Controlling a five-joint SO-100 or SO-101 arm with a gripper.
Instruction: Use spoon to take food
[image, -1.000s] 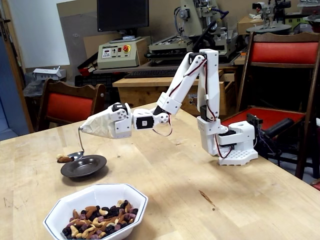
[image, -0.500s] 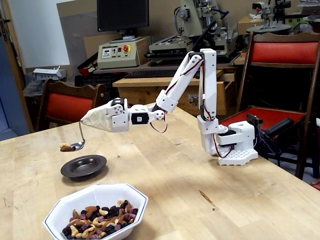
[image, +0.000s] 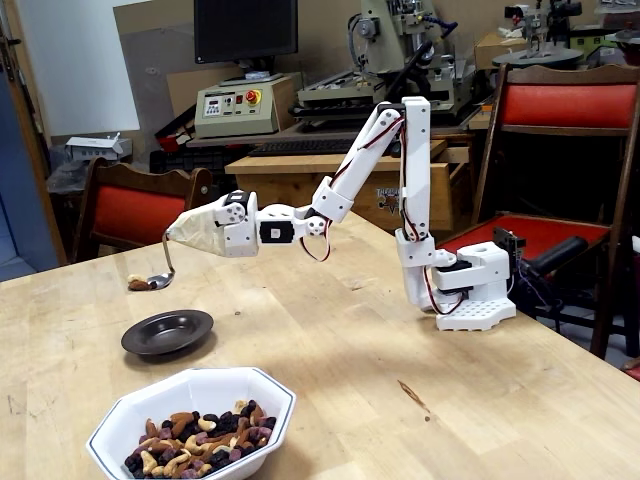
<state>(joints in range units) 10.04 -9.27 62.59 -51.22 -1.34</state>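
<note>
My gripper (image: 188, 232) is stretched out to the left, its jaws wrapped in beige tape and shut, with the spoon (image: 168, 262) fixed to the tip. The spoon's thin handle hangs down from the taped tip. Its shiny oval bowl is level, just above the table, a little behind the dark plate (image: 190, 322). A few bits of food (image: 137, 284), tan and dark, lie in the spoon's bowl. A white octagonal bowl (image: 262, 392) at the front edge holds the rest of the food (image: 197, 434), a mix of tan nuts and dark purple bits. The dark plate looks empty.
The arm's white base (image: 470, 292) stands at the right of the wooden table (image: 400, 340). Red-cushioned chairs (image: 135, 210) stand behind the table at left and right. A bench with machines and a monitor is further back.
</note>
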